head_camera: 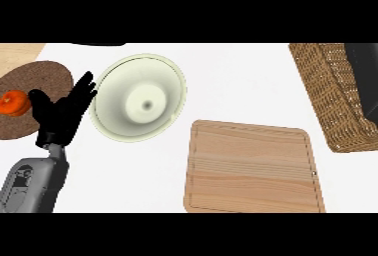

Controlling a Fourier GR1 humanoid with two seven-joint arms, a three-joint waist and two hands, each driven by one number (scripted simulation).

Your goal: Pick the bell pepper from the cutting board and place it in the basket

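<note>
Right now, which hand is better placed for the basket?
Probably the right: the basket lies at the far right, though that hand is out of view. The left hand rests open at far left, with the plate and cutting board between.

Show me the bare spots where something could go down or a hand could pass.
Widest: the white counter between the plate and the basket, above the cutting board. Also the patch below the plate, left of the board, whose own top is bare. Crowded at left: the left hand, brown mat and orange item sit close to the plate.

bell pepper (13, 103): orange, left | cutting board (255, 167): centre | basket (325, 90): wicker, right
</note>
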